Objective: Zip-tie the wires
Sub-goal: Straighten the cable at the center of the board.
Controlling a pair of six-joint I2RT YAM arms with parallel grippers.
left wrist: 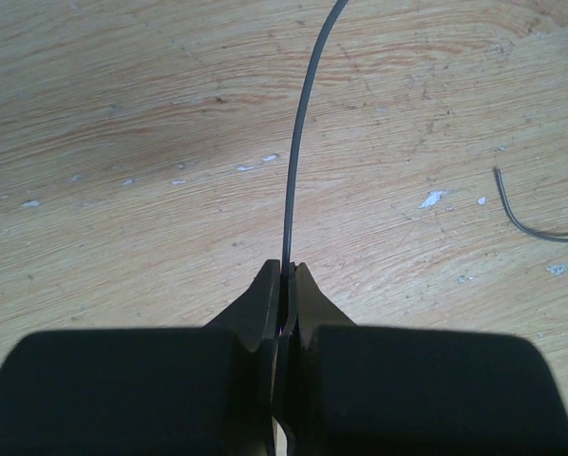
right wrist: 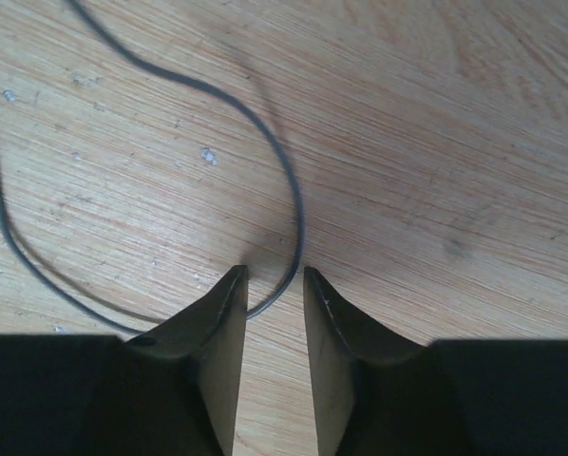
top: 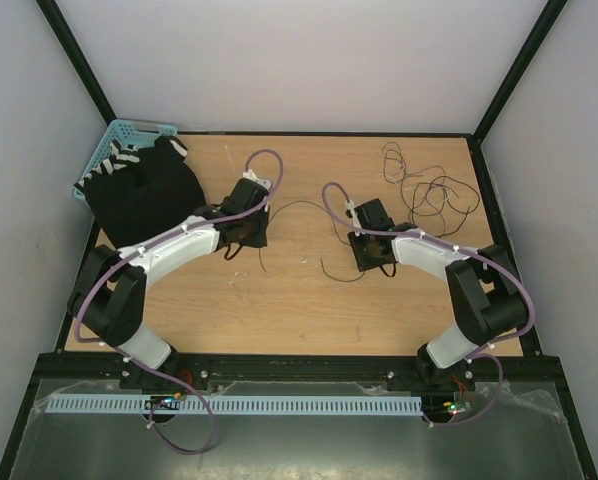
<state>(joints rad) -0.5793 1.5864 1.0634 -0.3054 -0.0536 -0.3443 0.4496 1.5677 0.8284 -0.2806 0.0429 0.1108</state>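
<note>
A loose tangle of thin black wires (top: pixel 434 190) lies at the back right of the table. My left gripper (left wrist: pixel 284 271) is shut on one thin dark wire (left wrist: pixel 298 142), which rises straight out from between its fingertips. My right gripper (right wrist: pixel 274 277) hovers just above the wood with its jaws apart. A curved wire (right wrist: pixel 289 180) lies on the table and passes between its tips, touching neither. From above, the left gripper (top: pixel 237 245) and right gripper (top: pixel 377 262) sit mid-table, with a loose wire (top: pixel 299 204) running between them. The zip tie is out of view.
A blue basket (top: pixel 119 140) stands at the back left corner, with a black cloth with white stripes (top: pixel 144 190) spilling from it onto the table. A short loose wire end (left wrist: pixel 521 223) lies right of the left gripper. Black frame posts border the table.
</note>
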